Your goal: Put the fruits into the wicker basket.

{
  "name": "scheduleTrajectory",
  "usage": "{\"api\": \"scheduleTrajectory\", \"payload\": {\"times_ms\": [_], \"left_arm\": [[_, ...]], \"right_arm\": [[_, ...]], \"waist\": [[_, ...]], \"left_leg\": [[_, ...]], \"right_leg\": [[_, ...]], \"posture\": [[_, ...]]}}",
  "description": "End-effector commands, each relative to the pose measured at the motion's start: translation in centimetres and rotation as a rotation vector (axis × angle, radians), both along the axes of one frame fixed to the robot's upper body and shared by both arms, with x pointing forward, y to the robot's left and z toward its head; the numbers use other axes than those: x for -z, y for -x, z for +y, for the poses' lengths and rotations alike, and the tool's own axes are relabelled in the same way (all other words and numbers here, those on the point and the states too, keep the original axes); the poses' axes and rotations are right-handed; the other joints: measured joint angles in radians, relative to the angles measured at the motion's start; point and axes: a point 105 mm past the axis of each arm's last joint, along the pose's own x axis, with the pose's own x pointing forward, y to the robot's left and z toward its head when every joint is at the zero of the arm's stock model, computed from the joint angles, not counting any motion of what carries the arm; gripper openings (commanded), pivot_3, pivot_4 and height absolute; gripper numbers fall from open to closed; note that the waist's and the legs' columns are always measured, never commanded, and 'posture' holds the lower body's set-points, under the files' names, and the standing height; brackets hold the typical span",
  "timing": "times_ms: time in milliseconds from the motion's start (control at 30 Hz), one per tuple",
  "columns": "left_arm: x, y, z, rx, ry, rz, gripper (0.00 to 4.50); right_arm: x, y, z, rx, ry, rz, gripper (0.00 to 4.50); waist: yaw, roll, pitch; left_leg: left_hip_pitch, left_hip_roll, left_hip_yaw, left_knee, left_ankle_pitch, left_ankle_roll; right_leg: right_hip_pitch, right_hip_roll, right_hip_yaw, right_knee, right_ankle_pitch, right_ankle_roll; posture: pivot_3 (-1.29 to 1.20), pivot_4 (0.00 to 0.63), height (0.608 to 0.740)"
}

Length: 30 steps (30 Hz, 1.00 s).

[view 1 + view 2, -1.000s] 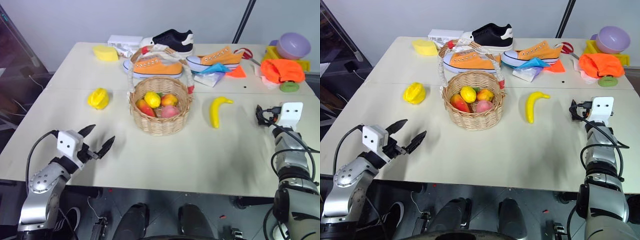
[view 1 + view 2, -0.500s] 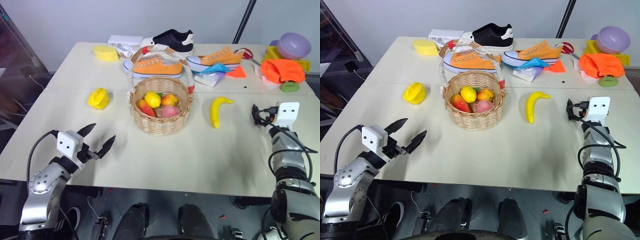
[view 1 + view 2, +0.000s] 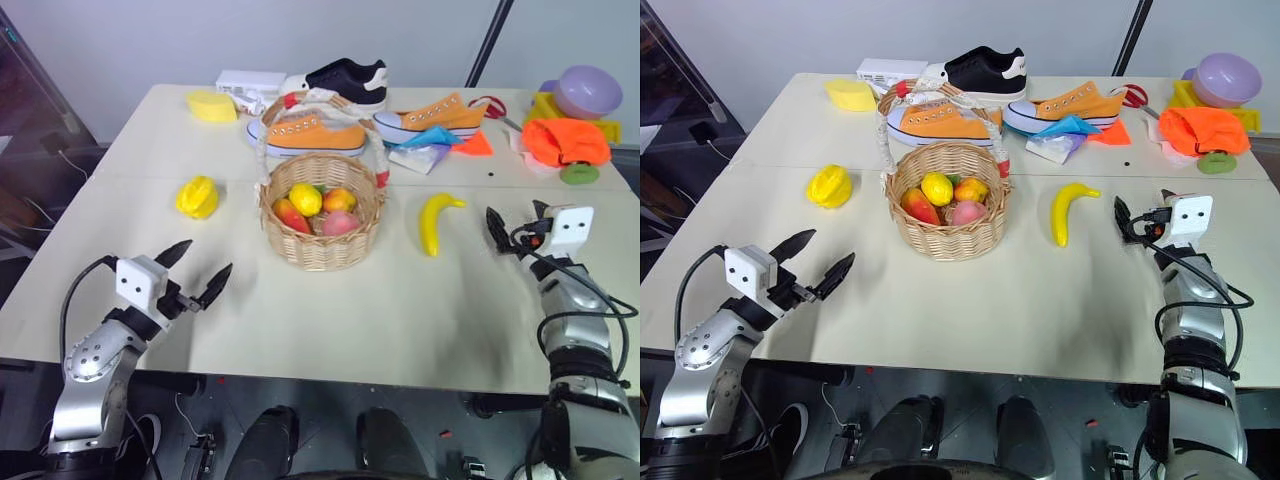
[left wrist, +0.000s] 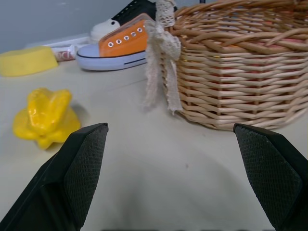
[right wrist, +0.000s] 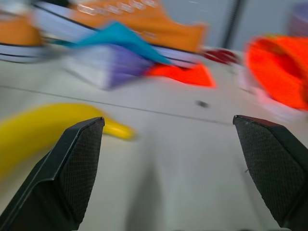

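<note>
Yellow banana lies near right hand.

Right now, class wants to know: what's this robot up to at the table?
It is gathering fruit into the wicker basket, which already holds several pieces. The banana and starfruit lie on the table on either side of it. The right gripper is open beside the banana; the left gripper is open near the table's front edge. Neither holds anything.

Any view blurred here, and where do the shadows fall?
Right wrist view: streaked with motion blur, the banana and orange cloth smeared. Left wrist view: sharp, with a soft shadow beside the starfruit. Eye views: crisp; faint shadow under the wicker basket.
</note>
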Motion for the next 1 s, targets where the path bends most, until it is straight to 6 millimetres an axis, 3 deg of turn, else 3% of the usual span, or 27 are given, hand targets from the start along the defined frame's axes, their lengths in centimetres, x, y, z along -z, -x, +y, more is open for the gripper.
{"api": "scheduleTrajectory", "payload": {"times_ms": [33, 167, 333, 400, 533, 700, 1000], "left_arm": [[-2.2, 1.1, -0.5, 0.113, -0.031, -0.047, 4.5], [-3.7, 2.2, -1.8, 0.251, -0.026, -0.022, 4.5], [-4.3, 4.8, -5.3, 0.483, -0.05, 0.031, 4.5], [-4.6, 4.9, -6.0, 0.499, -0.066, 0.018, 4.5], [-5.1, 4.6, -6.5, 0.486, -0.053, -0.008, 4.5], [-5.0, 4.7, -6.9, 0.492, -0.033, -0.009, 4.5], [-4.7, 4.7, -7.0, 0.476, -0.021, -0.006, 4.5]], "right_arm": [[-3.4, 0.3, 2.8, -0.111, -0.024, 0.018, 4.48], [-2.7, 1.1, 5.9, -0.171, -0.01, 0.176, 4.48], [-1.2, 1.3, 8.8, -0.117, -0.02, 0.36, 4.48], [-1.0, 1.2, 9.5, -0.074, -0.014, 0.417, 4.48], [-1.3, 1.0, 10.4, -0.025, -0.049, 0.481, 4.48], [-1.2, 0.0, 9.6, 0.086, -0.005, 0.508, 4.48], [0.8, -1.7, 9.7, 0.126, -0.042, 0.551, 4.48]], "waist": [[0.001, 0.0, 0.0], [0.006, 0.001, 0.0], [0.008, 0.0, 0.0], [0.006, 0.001, 0.001], [0.007, 0.001, 0.001], [0.008, 0.001, 0.001], [0.004, 0.001, 0.001]], "left_leg": [[0.0, 0.0, 0.0, 0.0, 0.0, 0.0], [0.0, 0.0, -0.001, 0.0, -0.001, 0.001], [-0.001, 0.0, -0.001, 0.0, -0.002, 0.004], [-0.001, 0.0, -0.001, -0.001, -0.002, 0.004], [-0.001, 0.0, -0.001, -0.001, -0.002, 0.004], [-0.002, -0.001, -0.001, -0.001, -0.002, 0.003], [-0.002, -0.001, -0.001, -0.001, -0.001, 0.002]], "right_leg": [[0.0, 0.0, 0.0, 0.0, 0.0, 0.0], [-0.001, -0.001, 0.001, 0.0, 0.0, 0.0], [-0.001, -0.002, 0.001, -0.001, 0.0, 0.0], [-0.001, -0.002, 0.002, -0.001, 0.0, 0.0], [-0.001, -0.001, 0.002, 0.0, 0.0, -0.001], [-0.001, -0.001, 0.001, -0.002, 0.0, -0.001], [-0.002, 0.0, 0.001, -0.001, 0.0, 0.0]], "posture": [[0.0, 0.15, 0.74], [0.0, 0.15, 0.74], [0.0, 0.15, 0.74], [0.0, 0.15, 0.74], [0.0, 0.15, 0.74], [0.0, 0.15, 0.74], [0.0, 0.15, 0.74]]}}
